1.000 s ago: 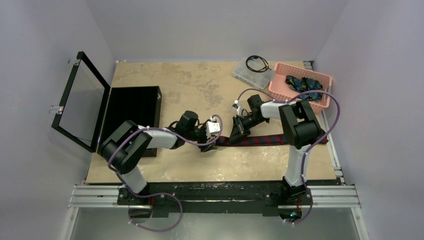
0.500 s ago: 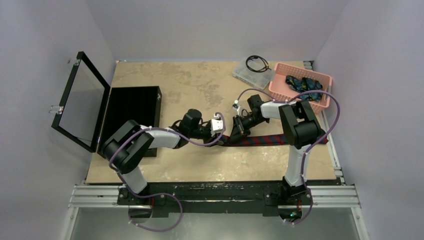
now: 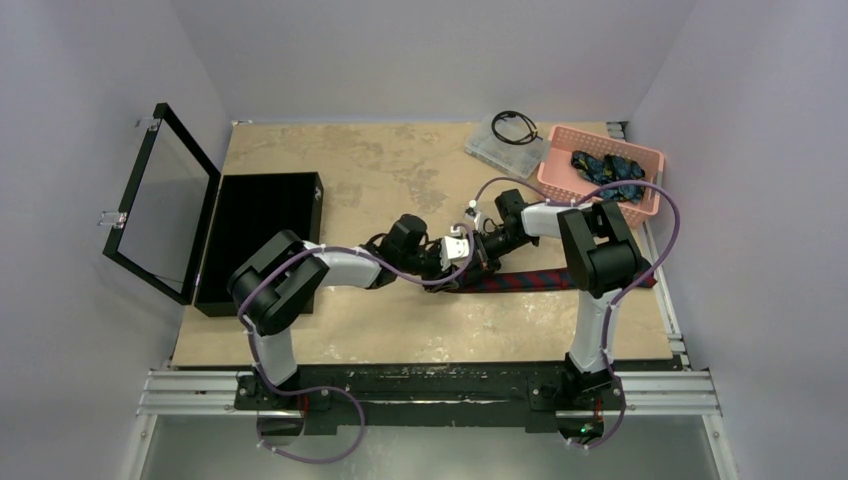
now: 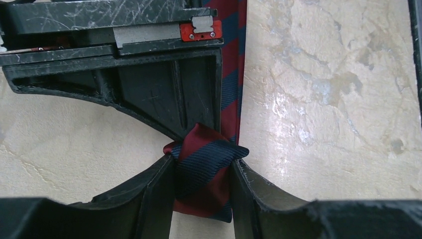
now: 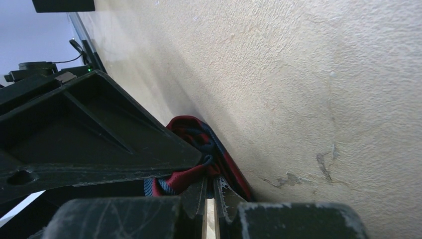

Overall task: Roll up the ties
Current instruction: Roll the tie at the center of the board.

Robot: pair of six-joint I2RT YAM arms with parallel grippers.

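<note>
The maroon tie with navy stripes (image 3: 560, 280) lies flat across the right of the table, and its left end is folded into a small roll. My left gripper (image 3: 455, 279) is closing on that roll; in the left wrist view (image 4: 204, 165) the roll sits squeezed between both fingers, and the flat tie (image 4: 230, 84) runs away from it. My right gripper (image 3: 483, 252) meets it from the other side. In the right wrist view (image 5: 211, 181) its jaws are nearly closed, pinching the tie's fold (image 5: 189, 129). Dark blue and teal ties (image 3: 605, 170) lie in the pink basket (image 3: 655, 155).
A clear plastic box (image 3: 495, 150) with a black coiled cable (image 3: 515, 128) stands at the back, beside the basket. An open black case (image 3: 260, 235) with its lid (image 3: 160, 200) raised stands at the left. The two grippers are tip to tip.
My left arm has moved right along the table to the tie's left end and now meets the right gripper there. The right arm has hardly moved.
</note>
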